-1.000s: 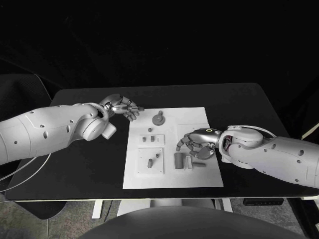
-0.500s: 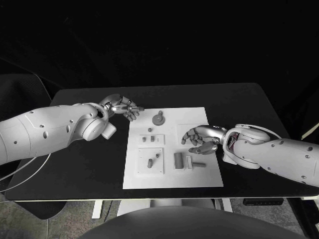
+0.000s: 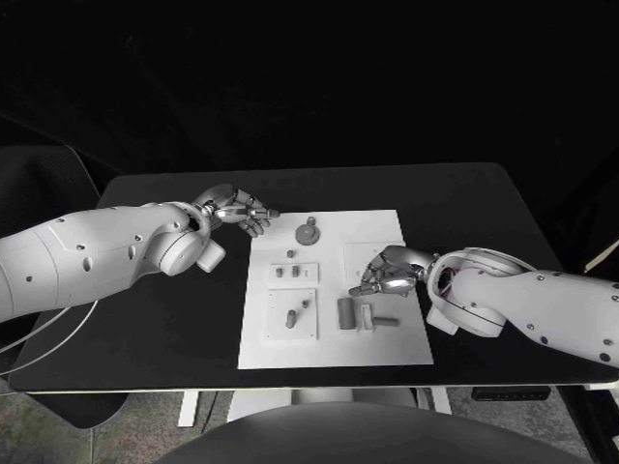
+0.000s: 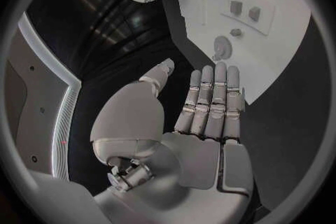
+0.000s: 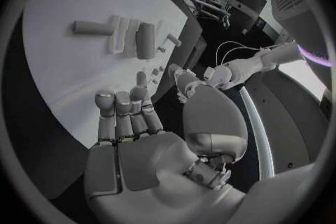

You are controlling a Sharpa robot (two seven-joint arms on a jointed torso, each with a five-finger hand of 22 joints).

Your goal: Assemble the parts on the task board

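**A:** Black table [image 3: 157, 319], dark room behind it; the board [image 3: 394, 228] lies in the middle, and every place I give is relative to that board.

**B:** Where are the parts?

**A:** All on the board; a round disc [image 3: 307, 231] near its far edge, two small pegs [image 3: 293, 273] on a raised tile toward the left side, another piece [image 3: 291, 316] on a second tile nearer the robot, and a block [image 3: 346, 311] with a bar [image 3: 385, 320] just beside it at the near right.

**B:** And the hands?

**A:** Left hand [image 3: 237, 212] hovers off the board's far left corner, over bare table; the wrist view shows its fingers [image 4: 210, 103] straight and apart, nothing in them. Right hand [image 3: 384, 272] hangs over the board's right half, just beyond the block; its fingers [image 5: 126, 112] are partly curled with nothing between them, so it is empty too.

**B:** Which step, then?

**A:** I judge it a reach before a pick; nothing is held and no part looks mated yet.

**B:** Next move?

**A:** Probably the right hand lowering onto the block or bar; both are small and lie flat, so a fine pinch from above seems needed; which part it aims at I cannot tell.
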